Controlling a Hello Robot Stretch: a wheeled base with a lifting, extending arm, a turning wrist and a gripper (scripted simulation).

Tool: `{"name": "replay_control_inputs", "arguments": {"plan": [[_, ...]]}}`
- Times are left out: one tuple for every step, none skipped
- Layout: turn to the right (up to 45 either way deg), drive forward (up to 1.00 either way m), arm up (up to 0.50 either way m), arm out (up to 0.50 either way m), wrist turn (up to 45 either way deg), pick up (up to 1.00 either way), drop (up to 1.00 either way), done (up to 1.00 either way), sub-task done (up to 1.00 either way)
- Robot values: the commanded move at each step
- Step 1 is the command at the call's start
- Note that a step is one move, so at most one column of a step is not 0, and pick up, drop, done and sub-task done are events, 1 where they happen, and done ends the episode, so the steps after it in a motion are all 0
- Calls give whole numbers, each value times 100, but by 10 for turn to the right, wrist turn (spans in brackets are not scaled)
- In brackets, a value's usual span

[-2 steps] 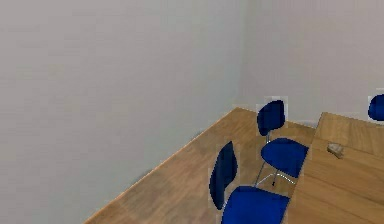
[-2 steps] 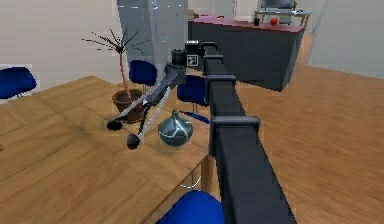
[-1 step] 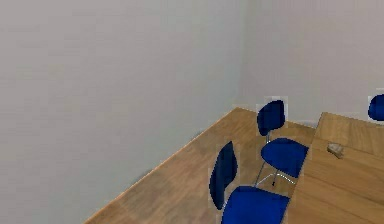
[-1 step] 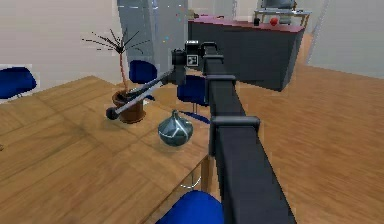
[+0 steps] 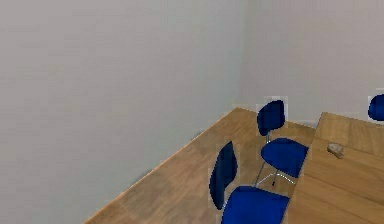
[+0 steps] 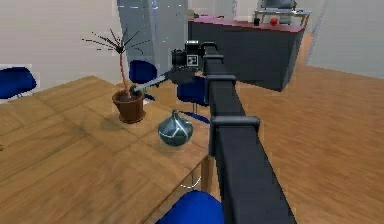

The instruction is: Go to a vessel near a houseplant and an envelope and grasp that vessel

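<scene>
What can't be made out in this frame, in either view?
- Arm side view: whether the hand holds anything, because the houseplant stands right at its fingers.
- Arm side view: whether the hand is over or beside the vase; this angle does not settle it.
- Forward view: the small pale thing on the table is too small to name.
- Forward view: the blue chair is cut off by the right edge.

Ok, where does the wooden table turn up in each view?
Forward view: the wooden table takes the lower right corner.
Arm side view: the table covers the left and lower middle, bearing the houseplant and the vessel.
Shared landmark: the blue chair at the forward view's right edge, probably the one at the arm side view's left edge.
</scene>
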Motion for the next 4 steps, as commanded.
{"name": "replay_control_inputs", "arguments": {"plan": [[0, 0, 0, 0, 210, 0, 0, 0, 0], [0, 0, -30, 0, 0, 0, 0, 0, 0], [0, 0, 0, 0, 0, 100, 0, 0, 0], [0, 0, 10, 0, 0, 0, 0, 0, 0]]}}
